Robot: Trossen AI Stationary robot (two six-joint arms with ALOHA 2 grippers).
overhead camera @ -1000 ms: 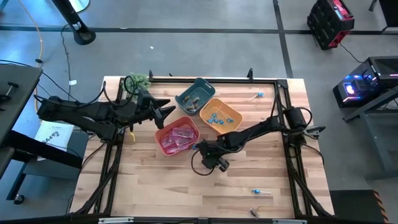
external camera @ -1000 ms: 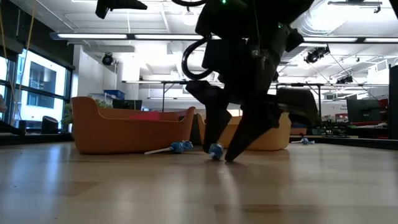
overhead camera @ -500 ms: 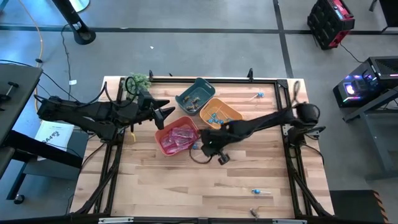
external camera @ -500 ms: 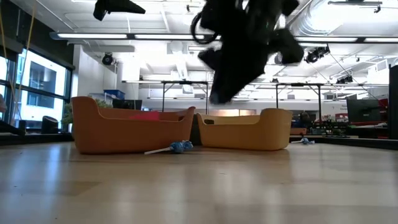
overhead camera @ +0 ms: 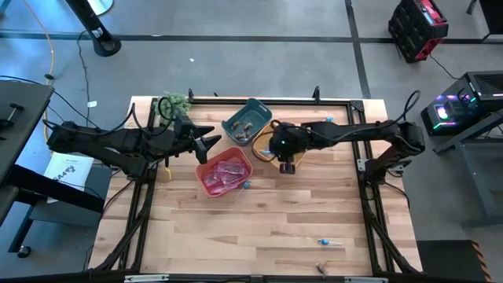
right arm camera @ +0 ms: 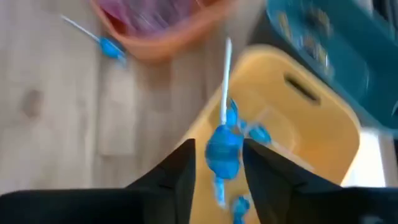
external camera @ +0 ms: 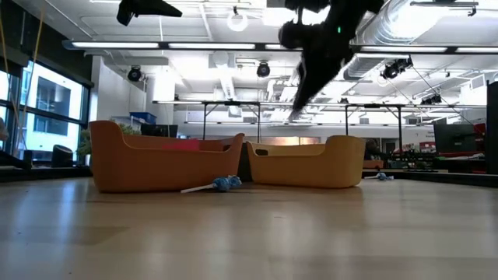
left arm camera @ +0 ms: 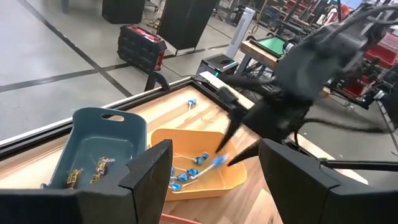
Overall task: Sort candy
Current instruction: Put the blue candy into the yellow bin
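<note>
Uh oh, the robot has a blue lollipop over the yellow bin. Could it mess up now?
Maybe. The right pincer hangs over the orange bin's near edge with the blue lollipop between its fingers, so a drop here might land on the rim and bounce onto the table. Another lollipop lies beside the red bin, close enough to get bumped on the next reach.
</note>
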